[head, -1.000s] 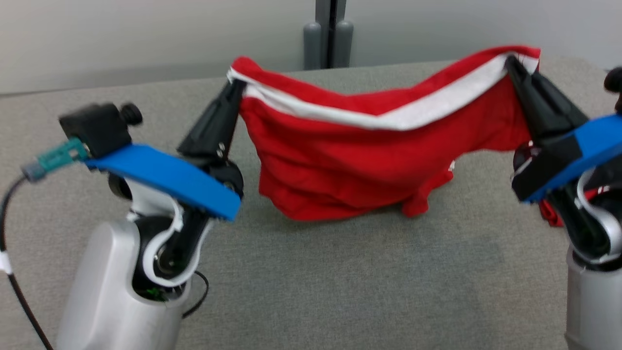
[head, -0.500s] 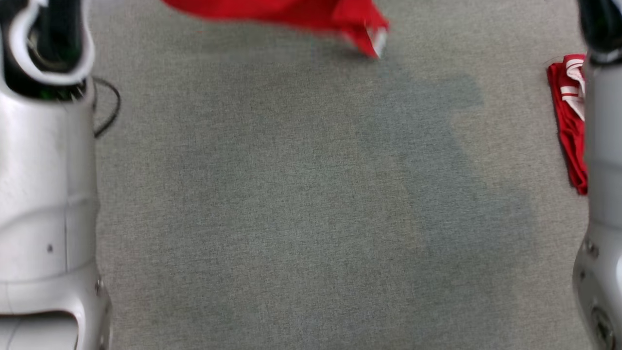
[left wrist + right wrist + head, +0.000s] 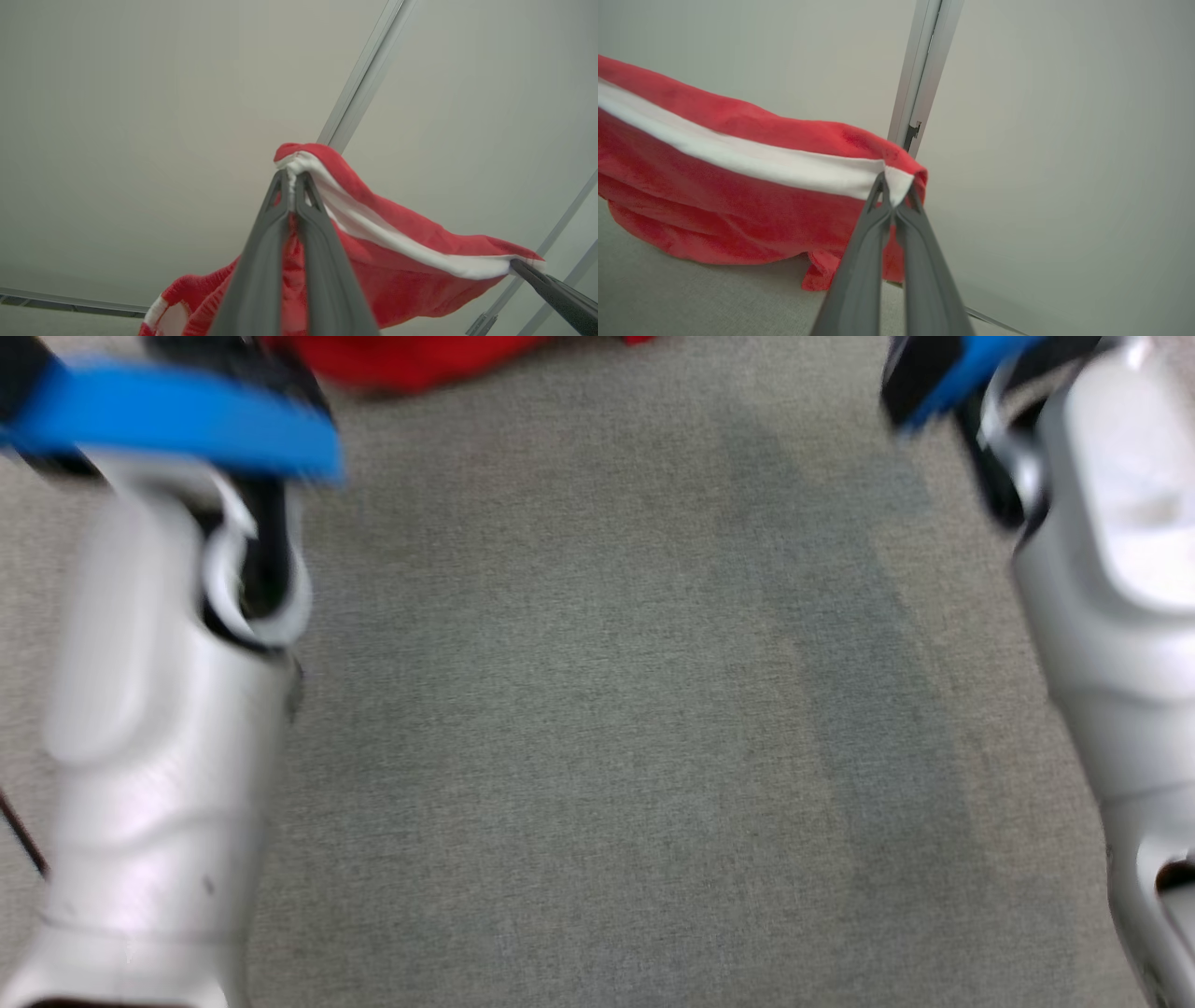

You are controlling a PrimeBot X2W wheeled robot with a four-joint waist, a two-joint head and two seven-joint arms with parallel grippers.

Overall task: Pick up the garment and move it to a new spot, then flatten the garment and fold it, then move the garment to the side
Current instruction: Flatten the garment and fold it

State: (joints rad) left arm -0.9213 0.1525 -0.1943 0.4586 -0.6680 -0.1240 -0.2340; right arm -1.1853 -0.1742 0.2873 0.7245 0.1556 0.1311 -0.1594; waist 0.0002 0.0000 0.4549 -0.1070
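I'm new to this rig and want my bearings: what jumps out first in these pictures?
The red garment with its white band, stretched out in mid-air. The left gripper and the right gripper each have their fingers shut on one end of that band, while the garment's lower edge sags toward the grey surface.

No legible text or labels.

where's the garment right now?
The red garment hangs between the left hand and right hand, each pinching an end of its white band; its lower edge sags to the grey surface, at the head view's top left.
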